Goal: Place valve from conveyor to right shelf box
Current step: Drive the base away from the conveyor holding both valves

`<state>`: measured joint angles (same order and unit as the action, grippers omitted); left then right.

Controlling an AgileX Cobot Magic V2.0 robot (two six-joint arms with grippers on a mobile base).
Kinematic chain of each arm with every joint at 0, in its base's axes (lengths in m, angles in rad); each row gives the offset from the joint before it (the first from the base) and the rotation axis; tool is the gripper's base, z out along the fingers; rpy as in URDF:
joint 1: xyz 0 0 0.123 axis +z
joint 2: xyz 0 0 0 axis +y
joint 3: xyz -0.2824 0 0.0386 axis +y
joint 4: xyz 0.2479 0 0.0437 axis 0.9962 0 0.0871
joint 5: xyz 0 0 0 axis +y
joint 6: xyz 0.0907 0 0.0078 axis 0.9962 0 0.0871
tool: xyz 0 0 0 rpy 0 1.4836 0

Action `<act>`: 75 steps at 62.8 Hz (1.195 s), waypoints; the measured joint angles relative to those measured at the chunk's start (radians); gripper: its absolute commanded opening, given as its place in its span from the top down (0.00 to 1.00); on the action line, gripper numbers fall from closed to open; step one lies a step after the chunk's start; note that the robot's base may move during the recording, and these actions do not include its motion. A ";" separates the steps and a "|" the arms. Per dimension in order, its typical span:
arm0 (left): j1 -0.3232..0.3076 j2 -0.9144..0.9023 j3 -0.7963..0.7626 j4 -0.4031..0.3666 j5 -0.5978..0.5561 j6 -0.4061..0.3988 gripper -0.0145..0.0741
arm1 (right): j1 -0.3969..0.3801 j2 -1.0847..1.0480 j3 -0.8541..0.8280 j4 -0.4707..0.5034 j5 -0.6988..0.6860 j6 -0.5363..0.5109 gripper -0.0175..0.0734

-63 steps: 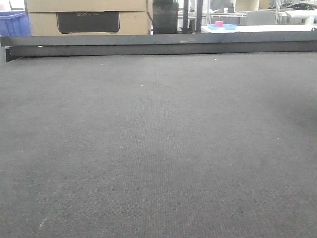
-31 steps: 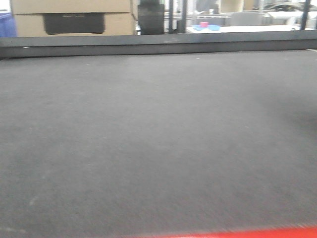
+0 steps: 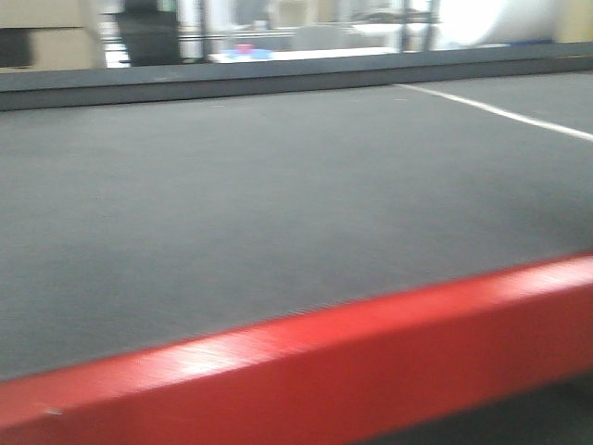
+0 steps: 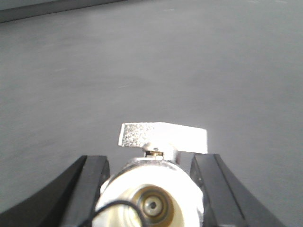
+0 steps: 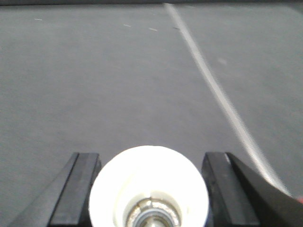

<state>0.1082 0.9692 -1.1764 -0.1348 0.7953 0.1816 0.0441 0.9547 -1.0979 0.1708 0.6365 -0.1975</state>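
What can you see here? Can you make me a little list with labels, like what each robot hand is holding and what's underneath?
left gripper: closed around a valve with a flat silver handle
right gripper: closed around a white round part with metal in its middle, probably another valve
underneath: dark grey conveyor belt
belt marking: white line on the right
near edge: red frame
sharpness: front view is blurry
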 measured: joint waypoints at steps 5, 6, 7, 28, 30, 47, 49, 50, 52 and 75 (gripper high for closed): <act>0.000 0.000 0.000 0.000 -0.002 0.000 0.96 | 0.000 0.000 0.000 0.000 0.000 0.000 0.98; 0.000 0.000 0.000 0.000 -0.002 0.000 0.96 | 0.000 0.000 0.000 0.000 0.000 0.000 0.98; 0.000 0.000 0.000 0.000 -0.002 0.000 0.96 | 0.000 0.000 0.000 0.000 0.000 0.000 0.98; 0.000 0.000 0.000 0.000 -0.002 0.000 0.96 | 0.000 0.000 0.000 0.000 0.000 0.000 0.98; 0.000 0.000 0.000 0.000 -0.002 0.000 0.96 | 0.000 0.000 0.000 0.000 0.000 0.000 0.98; 0.000 0.000 0.000 0.000 -0.002 0.000 0.96 | 0.000 0.000 0.000 0.000 0.000 0.000 0.98; 0.000 0.000 0.000 0.000 -0.002 0.000 0.96 | 0.000 0.000 0.000 0.000 0.000 0.000 0.98; 0.000 0.000 0.000 0.000 -0.002 0.000 0.96 | 0.000 0.000 0.000 0.000 0.000 0.000 0.98; 0.000 0.000 0.000 0.000 -0.002 0.000 0.96 | 0.000 0.000 0.000 0.000 0.000 0.000 0.98; 0.000 0.000 0.000 0.000 -0.009 0.000 0.96 | 0.000 0.000 0.000 0.000 0.000 0.000 0.98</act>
<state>0.1082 0.9692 -1.1764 -0.1348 0.7866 0.1816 0.0441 0.9547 -1.0979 0.1708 0.6365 -0.1975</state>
